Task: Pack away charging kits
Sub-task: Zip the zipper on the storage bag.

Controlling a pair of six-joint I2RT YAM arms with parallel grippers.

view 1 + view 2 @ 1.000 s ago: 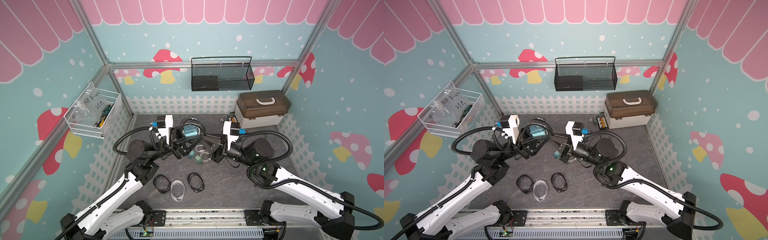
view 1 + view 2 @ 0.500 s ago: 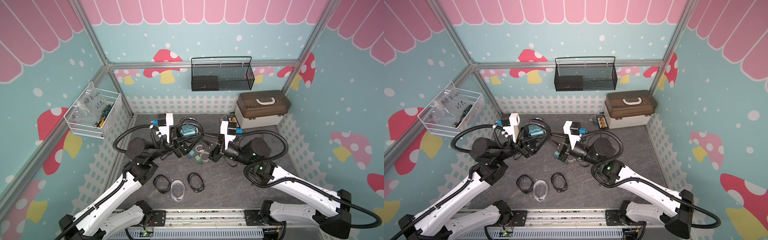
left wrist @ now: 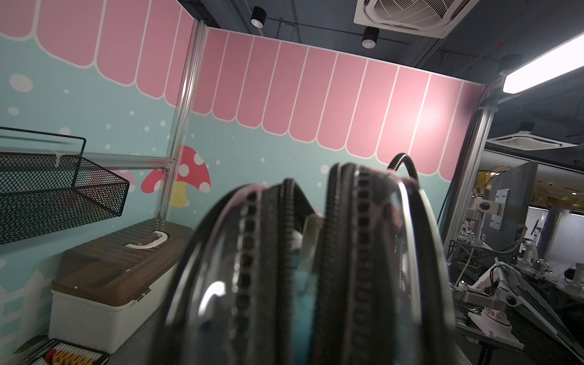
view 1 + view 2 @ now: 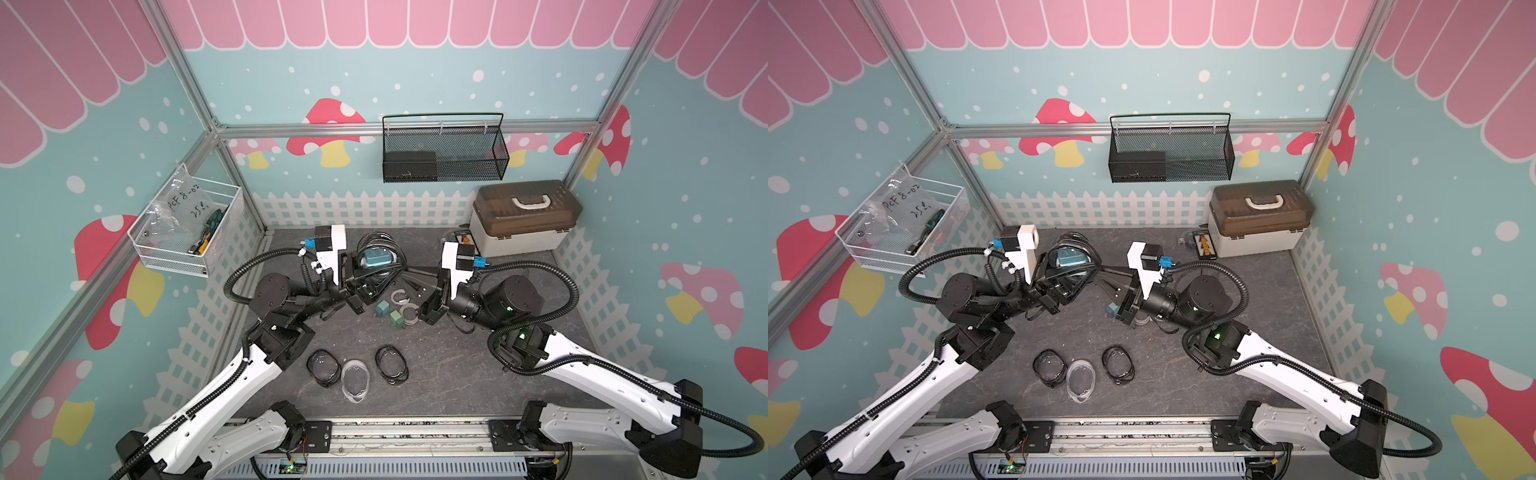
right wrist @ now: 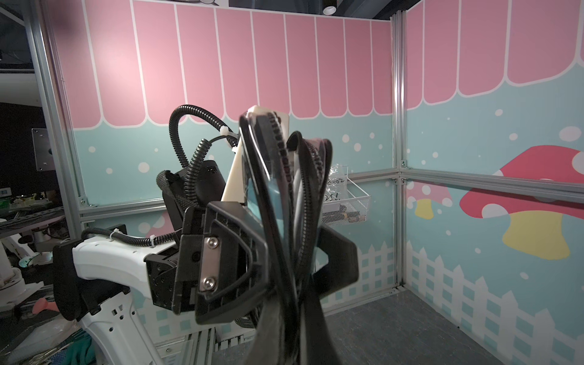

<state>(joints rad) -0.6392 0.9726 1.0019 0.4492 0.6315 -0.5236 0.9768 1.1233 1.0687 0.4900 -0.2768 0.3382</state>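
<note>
Left end effector (image 5: 281, 256): pinching the black-rimmed pouch (image 4: 376, 248), one finger against each shell, as seen from the right wrist.
Right end effector (image 4: 1105, 274): tips drawn nearly together at the pouch's 3 o'clock side; gripping the rim or just clear of it, cannot tell.
Pouch: raised off the worktop (image 4: 457, 374) toward 12 o'clock, mouth gaping, teal charger (image 4: 376, 261) inside.
Cable inside: cannot tell.
Loose kit: loose chargers (image 4: 381, 308) and white coiled cables (image 4: 409, 309) on the worktop, just at 6 o'clock of the raised pouch.
Spare pouches (image 4: 355, 380): three in a row near 6 o'clock, well apart from the grip.
Step, likely: seating the charger, then freeing one arm for a cable.
Doing it well: keep the mouth upward and level; hold firm on the left before easing the right; avoid squeezing the shells shut; lower, never drop.
</note>
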